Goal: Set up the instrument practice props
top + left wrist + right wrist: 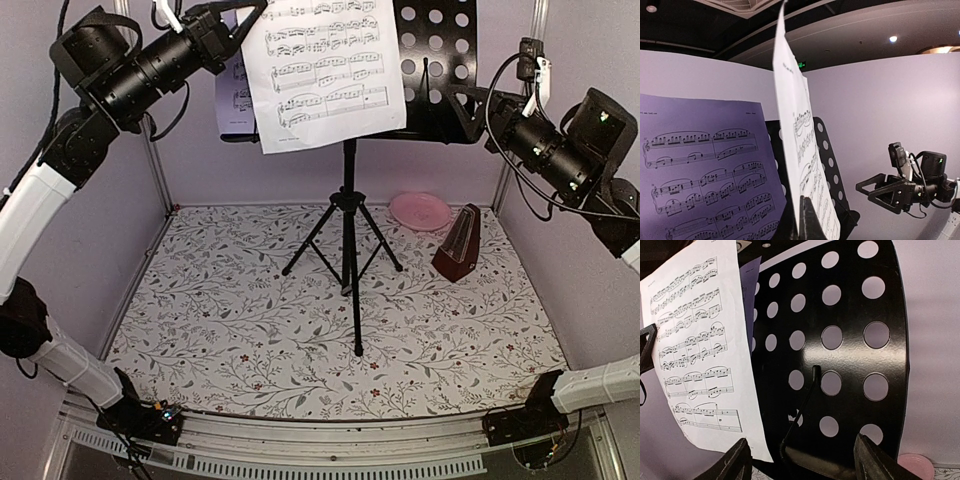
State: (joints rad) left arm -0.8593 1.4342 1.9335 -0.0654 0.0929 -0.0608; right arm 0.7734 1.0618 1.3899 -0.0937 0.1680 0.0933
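Observation:
The black perforated music stand desk stands on tripod legs at the back centre. One white sheet-music page hangs tilted in front of the desk, and my left gripper is shut on its upper left edge. In the left wrist view the fingers pinch that page edge-on. A second page rests on the desk's left side, in shadow. My right gripper is open in front of the desk's lower right part, holding nothing. The red-brown metronome stands on the table, right of the legs.
A pink round plate lies at the back right, just behind the metronome. A thin black wire arm rises from the desk's ledge. Purple walls close in on both sides. The floral tablecloth covers the table.

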